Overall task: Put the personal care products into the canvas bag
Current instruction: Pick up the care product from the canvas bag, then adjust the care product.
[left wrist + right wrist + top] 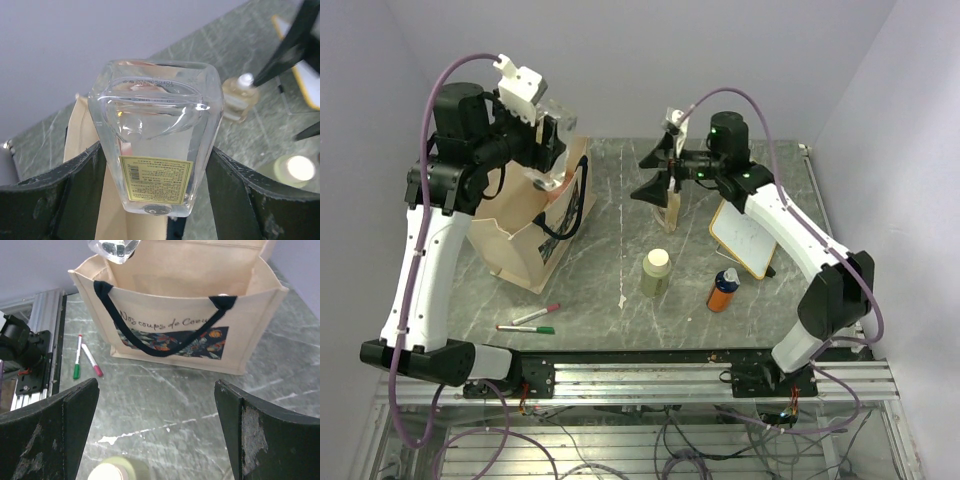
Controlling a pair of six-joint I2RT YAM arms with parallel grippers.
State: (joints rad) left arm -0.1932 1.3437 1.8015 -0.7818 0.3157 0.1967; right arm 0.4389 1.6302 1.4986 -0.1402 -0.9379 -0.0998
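My left gripper (156, 200) is shut on a clear bottle (156, 140), held base-outward between both pads. In the top view this bottle (558, 112) hangs above the open mouth of the beige canvas bag (525, 240), and the left gripper (548, 130) is high over it. Something pink (553, 188) shows inside the bag. My right gripper (656, 178) stands open and empty beside the amber bottle (671, 212). A pale green bottle (655, 272) and an orange bottle (723, 290) stand on the table. In the right wrist view the bag (190, 300) faces the wide-open right gripper (157, 435).
A wood-framed whiteboard (745, 238) lies at the right, close to the orange bottle. A red marker (536, 315) and a green marker (525, 328) lie in front of the bag. The metal rail (640, 375) runs along the near table edge.
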